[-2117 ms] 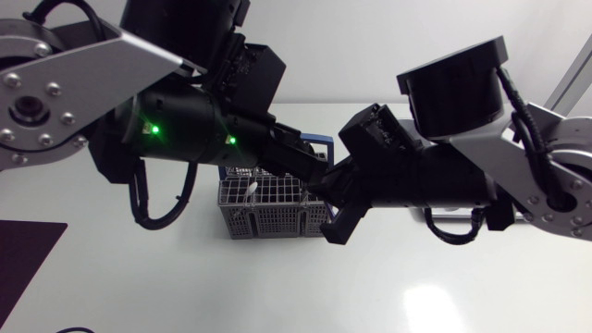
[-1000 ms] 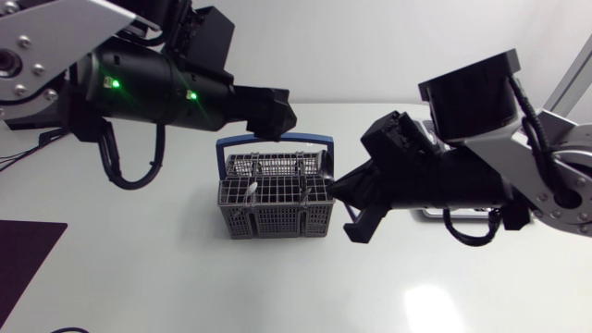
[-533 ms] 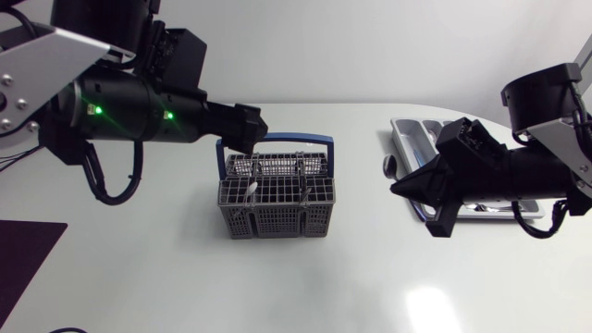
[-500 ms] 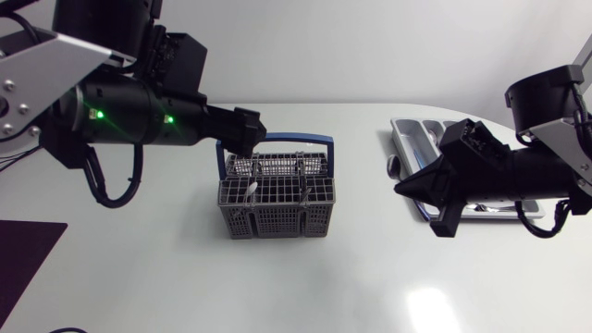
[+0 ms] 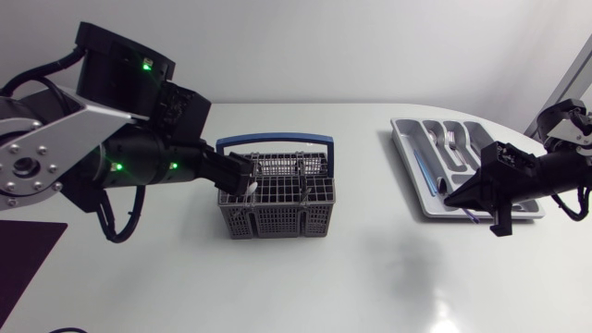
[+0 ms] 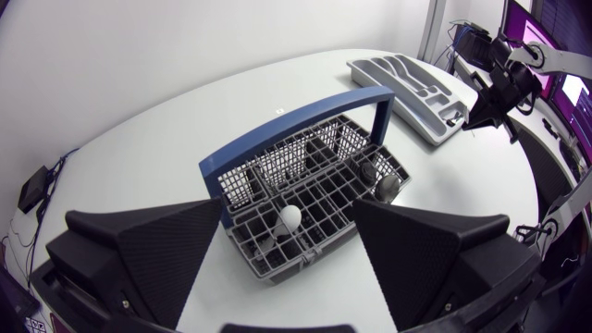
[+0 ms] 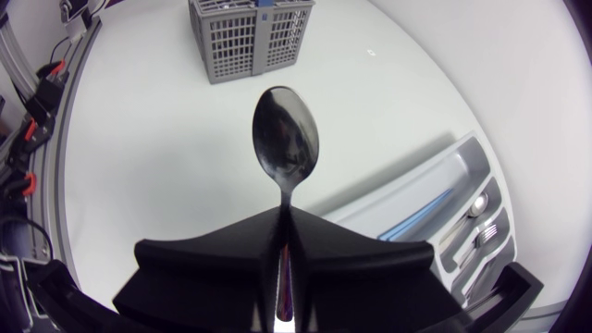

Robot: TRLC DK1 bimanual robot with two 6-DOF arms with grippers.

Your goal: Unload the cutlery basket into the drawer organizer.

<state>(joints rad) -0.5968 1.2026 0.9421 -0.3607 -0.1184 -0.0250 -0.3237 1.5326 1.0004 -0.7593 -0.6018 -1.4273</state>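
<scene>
The grey wire cutlery basket [image 5: 276, 199] with a blue handle [image 5: 274, 141] stands mid-table. In the left wrist view a white-tipped utensil [image 6: 289, 218] and dark utensil ends [image 6: 382, 185] stick up from the basket [image 6: 319, 180]. My left gripper [image 5: 240, 174] is at the basket's left rear corner. Its fingers [image 6: 148, 245] stand wide apart, open, with the basket ahead of them. My right gripper [image 5: 453, 196] hangs over the near edge of the grey drawer organizer [image 5: 407, 139]. It is shut on a metal spoon [image 7: 286, 139], bowl pointing forward.
The organizer [image 7: 435, 190] holds a blue-handled piece [image 7: 418, 217], a spoon [image 7: 476, 205] and a fork [image 7: 487, 239]. A dark mat [image 5: 26, 259] lies at the table's front left. Bare white tabletop [image 5: 370, 240] stretches between basket and organizer.
Both arms have drawn back from the middle. The right one swung right with the spoon to the organizer. The left one came down beside the basket's left end.
</scene>
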